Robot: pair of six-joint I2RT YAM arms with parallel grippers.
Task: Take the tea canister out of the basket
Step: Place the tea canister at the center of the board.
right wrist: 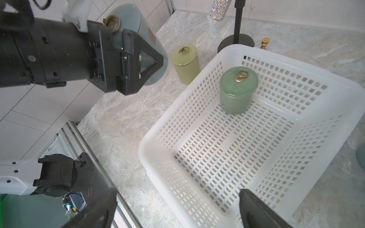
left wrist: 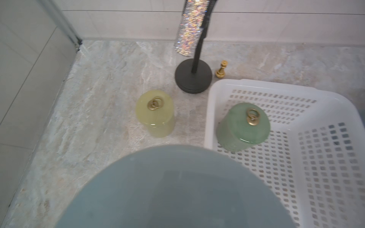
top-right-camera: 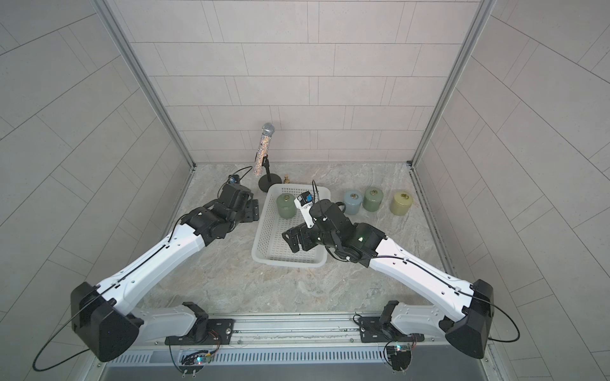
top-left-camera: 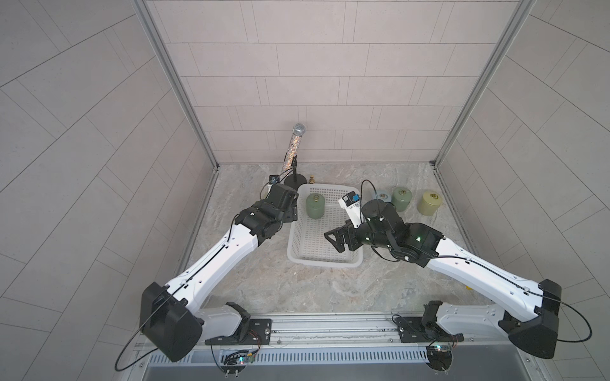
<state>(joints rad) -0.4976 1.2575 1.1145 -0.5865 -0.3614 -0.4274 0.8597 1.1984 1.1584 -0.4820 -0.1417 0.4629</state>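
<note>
Green's the colour to watch: the green canister is the only one inside, standing upright with its brass ring knob on top, tucked into the far corner of the white basket on the left arm's side. The left gripper sits just outside that corner, but it's busy. It's clamped from the side around a blue-grey canister that looks lifted clear of the table and already outside the basket. That leaves the right gripper, jaws spread wide with nothing between them, hovering over the basket's near half on its own side. From there the green one lies ahead and across, diagonally toward the opposite far corner, and lower down. My read: the left arm is nearer yet occupied, while the right has the open diagonal run. It must drop over that vertical axis without clipping the two walls hugging the canister.
</note>
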